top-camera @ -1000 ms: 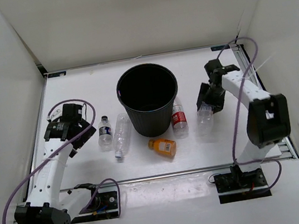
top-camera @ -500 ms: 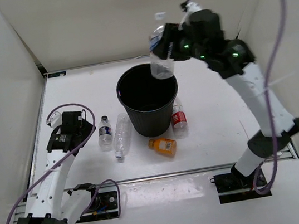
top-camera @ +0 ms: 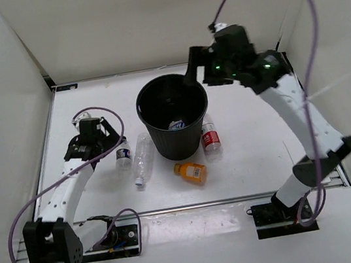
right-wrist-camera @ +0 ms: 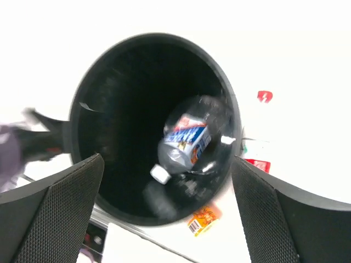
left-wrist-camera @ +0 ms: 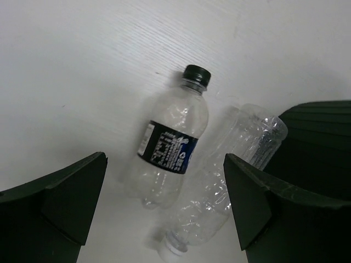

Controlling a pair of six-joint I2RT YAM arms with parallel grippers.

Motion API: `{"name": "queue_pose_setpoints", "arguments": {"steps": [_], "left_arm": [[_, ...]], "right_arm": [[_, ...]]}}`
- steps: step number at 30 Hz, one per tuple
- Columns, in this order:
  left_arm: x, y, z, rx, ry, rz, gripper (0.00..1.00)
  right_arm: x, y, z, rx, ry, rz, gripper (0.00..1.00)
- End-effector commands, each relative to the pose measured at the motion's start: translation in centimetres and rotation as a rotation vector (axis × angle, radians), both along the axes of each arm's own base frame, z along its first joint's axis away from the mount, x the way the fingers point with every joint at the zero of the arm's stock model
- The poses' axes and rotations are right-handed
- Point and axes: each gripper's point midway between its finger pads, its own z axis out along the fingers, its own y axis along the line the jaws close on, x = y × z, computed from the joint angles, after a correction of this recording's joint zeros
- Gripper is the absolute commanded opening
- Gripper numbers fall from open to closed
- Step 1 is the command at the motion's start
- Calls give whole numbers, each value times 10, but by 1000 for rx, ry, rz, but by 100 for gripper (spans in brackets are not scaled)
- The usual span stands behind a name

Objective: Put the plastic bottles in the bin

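Note:
The black bin (top-camera: 179,145) stands mid-table. Inside it lies a clear bottle with a white-blue label (right-wrist-camera: 185,141), also seen from above as the white-blue bottle (top-camera: 176,125). My right gripper (top-camera: 194,69) hangs open above the bin's far right rim, nothing between its fingers. Left of the bin lie a dark-blue-label bottle (top-camera: 123,154) and an unlabelled clear bottle (top-camera: 142,159). My left gripper (top-camera: 106,144) is open just left of and above them; its wrist view shows the dark-blue-label bottle (left-wrist-camera: 171,147) and the unlabelled bottle (left-wrist-camera: 225,175). A red-label bottle (top-camera: 210,139) and an orange bottle (top-camera: 191,171) lie near the bin.
White walls enclose the table on three sides. Purple cables loop from both arms. The arm bases (top-camera: 112,237) sit on a metal rail at the near edge.
My right gripper opened and the white-blue bottle fell into the bin. My left gripper moved right and slightly farther, closer to the dark-blue-label bottle.

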Motion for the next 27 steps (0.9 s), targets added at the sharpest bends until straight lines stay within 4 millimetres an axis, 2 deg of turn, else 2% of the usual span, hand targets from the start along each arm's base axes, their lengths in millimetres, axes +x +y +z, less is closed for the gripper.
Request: {"name": "queue_pose_setpoints", "arguments": {"steps": [1,4,6,7,9,14,16,17,18,20,21,22,24,25,27], "left_arm": [[20,-31,-9,17,-35,-217,100],[28,-39,-22,39,-19,-258,100],[26,-42,-43,44,35,-270,100],[26,-41,-49,39,50,-250,100],[17,-39,-65,50,97,-236,100],[6,-28,-89,66,162,-147,100],[-4,-26,-102,67,200,-141,96],[-5,-27,-102,60,202,-146,91],[-5,-27,-102,59,202,-146,69],[-5,-28,-102,54,201,-139,56],[-3,-28,-98,51,186,-139,54],[5,-27,-81,57,145,-128,51],[12,-23,-62,73,108,-109,47],[21,-21,-35,83,61,-92,43],[29,-20,0,79,0,-71,35]], "right_arm": [[-21,-19,45,73,-86,2,100],[-36,-29,31,56,-43,-5,100],[-45,-37,29,59,-40,-19,100],[-46,-38,22,52,-30,-19,100],[-49,-44,25,65,-36,-34,100],[-47,-53,22,38,-41,-40,100],[-44,-58,22,36,-42,-45,100],[-44,-58,22,36,-42,-45,100],[-42,-61,22,42,-39,-49,100],[-40,-64,19,34,-32,-50,100],[-39,-66,19,38,-30,-56,100],[-38,-71,22,43,-38,-68,100],[-38,-72,18,42,-26,-70,100],[-37,-74,18,48,-23,-71,100],[-36,-75,18,52,-20,-74,100]]}}
